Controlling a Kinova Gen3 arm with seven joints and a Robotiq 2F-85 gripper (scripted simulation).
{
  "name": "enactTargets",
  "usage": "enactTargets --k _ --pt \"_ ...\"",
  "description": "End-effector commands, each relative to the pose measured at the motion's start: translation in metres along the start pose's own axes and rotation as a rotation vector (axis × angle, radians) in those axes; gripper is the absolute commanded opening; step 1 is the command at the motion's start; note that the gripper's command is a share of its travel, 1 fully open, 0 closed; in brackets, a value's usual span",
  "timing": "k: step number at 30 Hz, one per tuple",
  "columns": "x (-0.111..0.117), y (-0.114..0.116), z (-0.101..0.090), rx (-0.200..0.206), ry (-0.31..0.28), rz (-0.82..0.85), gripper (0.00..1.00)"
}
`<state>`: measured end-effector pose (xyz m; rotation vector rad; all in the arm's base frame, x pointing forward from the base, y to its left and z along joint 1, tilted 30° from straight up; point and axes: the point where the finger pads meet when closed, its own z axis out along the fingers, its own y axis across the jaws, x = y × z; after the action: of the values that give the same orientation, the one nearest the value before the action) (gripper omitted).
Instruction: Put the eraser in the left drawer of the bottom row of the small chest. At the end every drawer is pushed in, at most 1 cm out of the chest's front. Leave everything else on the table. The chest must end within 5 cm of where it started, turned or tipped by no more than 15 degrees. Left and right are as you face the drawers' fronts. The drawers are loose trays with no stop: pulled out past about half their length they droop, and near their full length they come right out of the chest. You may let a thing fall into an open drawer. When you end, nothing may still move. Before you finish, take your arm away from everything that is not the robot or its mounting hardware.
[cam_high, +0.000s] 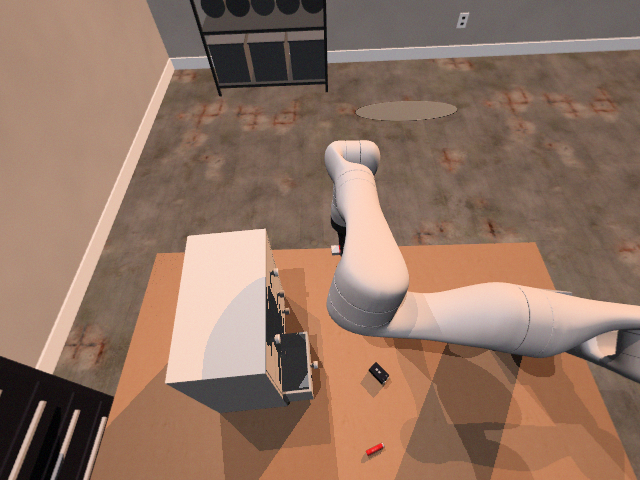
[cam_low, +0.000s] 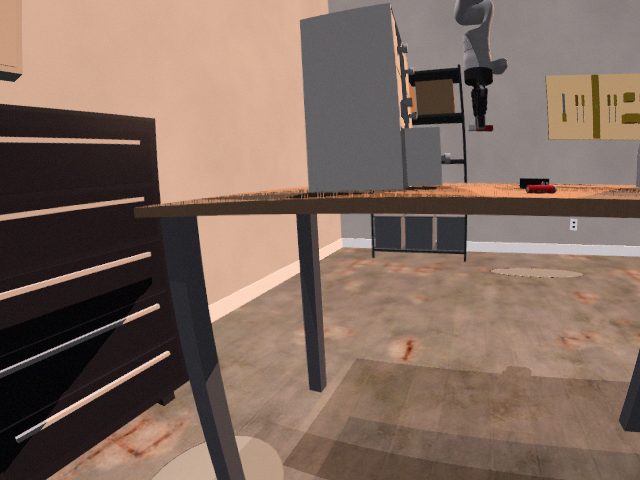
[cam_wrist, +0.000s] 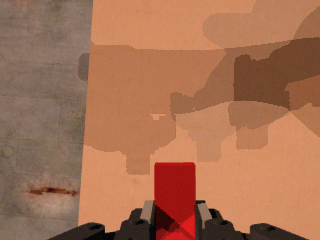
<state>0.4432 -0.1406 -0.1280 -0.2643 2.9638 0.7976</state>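
The red and white eraser is held between the fingers of my gripper, high above the table. In the top view the arm hides the fingers, and only the eraser's white end shows clearly, near the table's far edge. The small chest stands upright at the left. Its left bottom drawer is pulled partly out, level, with its dark inside showing from above. The gripper is to the right of the chest's fronts and well above that drawer.
A black box-like thing lies on the table in front of the open drawer. A red cylinder lies nearer the top camera. Several knobs stick out from the chest's front. The raised forearm spans the table's right side.
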Motion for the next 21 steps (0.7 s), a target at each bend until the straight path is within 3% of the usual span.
enactTargets --k 1,21 --pt "0.0008 -0.0005 -0.0018 0.001 -0.013 0.005 0.19" --pt "0.0022 -0.0005 -0.0008 0.001 -0.141 0.005 0.19"
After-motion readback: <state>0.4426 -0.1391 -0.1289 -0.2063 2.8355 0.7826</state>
